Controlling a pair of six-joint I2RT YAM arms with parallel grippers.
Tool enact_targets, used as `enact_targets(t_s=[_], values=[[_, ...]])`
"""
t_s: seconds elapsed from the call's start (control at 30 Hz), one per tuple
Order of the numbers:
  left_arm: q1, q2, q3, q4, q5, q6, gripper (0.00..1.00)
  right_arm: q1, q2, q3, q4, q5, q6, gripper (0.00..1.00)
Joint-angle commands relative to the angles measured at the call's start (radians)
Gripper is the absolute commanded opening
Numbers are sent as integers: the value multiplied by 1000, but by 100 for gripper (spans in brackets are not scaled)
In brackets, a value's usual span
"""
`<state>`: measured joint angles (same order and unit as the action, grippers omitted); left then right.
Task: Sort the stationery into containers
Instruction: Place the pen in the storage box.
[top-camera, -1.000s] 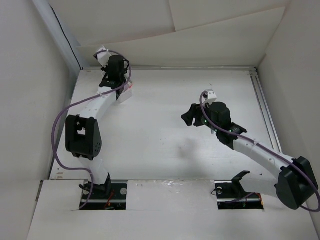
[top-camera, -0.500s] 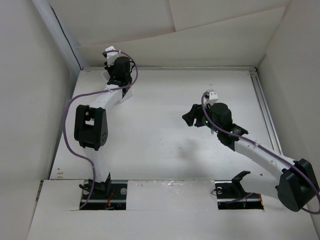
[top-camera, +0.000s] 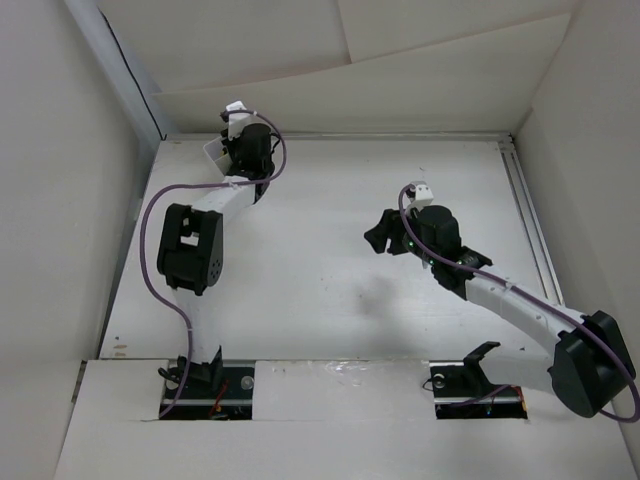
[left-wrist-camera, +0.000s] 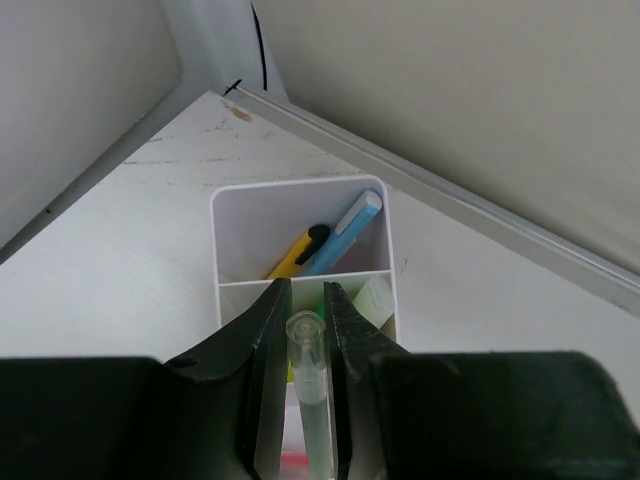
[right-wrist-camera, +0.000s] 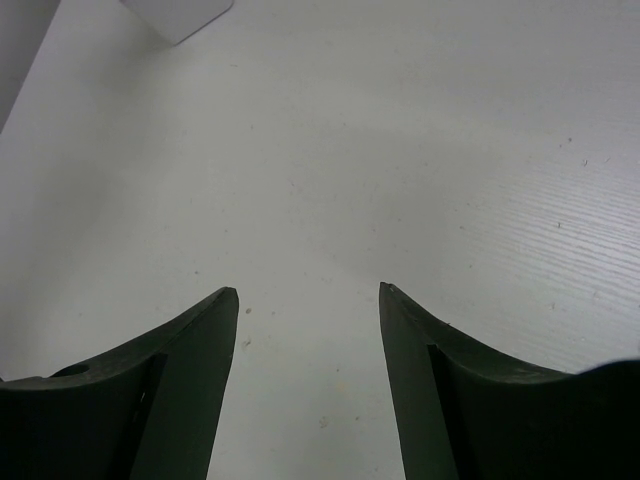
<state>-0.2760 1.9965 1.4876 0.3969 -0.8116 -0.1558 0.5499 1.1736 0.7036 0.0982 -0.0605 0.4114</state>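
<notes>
Two arms are out, one of them at the white tray (left-wrist-camera: 232, 225). The left gripper (left-wrist-camera: 305, 300) hangs directly above the tray's near divider, its jaws pinched on a clear-capped pen (left-wrist-camera: 306, 350). In the tray's far compartment a yellow-and-black cutter (left-wrist-camera: 292, 257) and a blue-and-white pen (left-wrist-camera: 346, 228) lean side by side. A pale green piece (left-wrist-camera: 373, 298) sits in the near right one. Well right of the tray, the right gripper (right-wrist-camera: 310, 290) hovers over the table (right-wrist-camera: 450, 150), jaws spread wide.
</notes>
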Motion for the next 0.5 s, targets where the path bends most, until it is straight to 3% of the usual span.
enact_targets(t_s=[0.0, 0.17, 0.3, 0.33, 0.47], values=[[-2, 22, -17, 74, -29, 15, 0, -5, -11, 11, 57, 21, -5, 64], [-2, 31, -29, 94, -38, 15, 5, -5, -11, 11, 57, 20, -5, 63], [-2, 21, -18, 62, -29, -7, 15, -5, -11, 11, 67, 21, -5, 63], [-2, -4, -35, 62, -20, -17, 24, -5, -11, 11, 67, 21, -5, 63], [-2, -70, -55, 71, 2, -39, 42, -5, -11, 2, 67, 74, 4, 65]])
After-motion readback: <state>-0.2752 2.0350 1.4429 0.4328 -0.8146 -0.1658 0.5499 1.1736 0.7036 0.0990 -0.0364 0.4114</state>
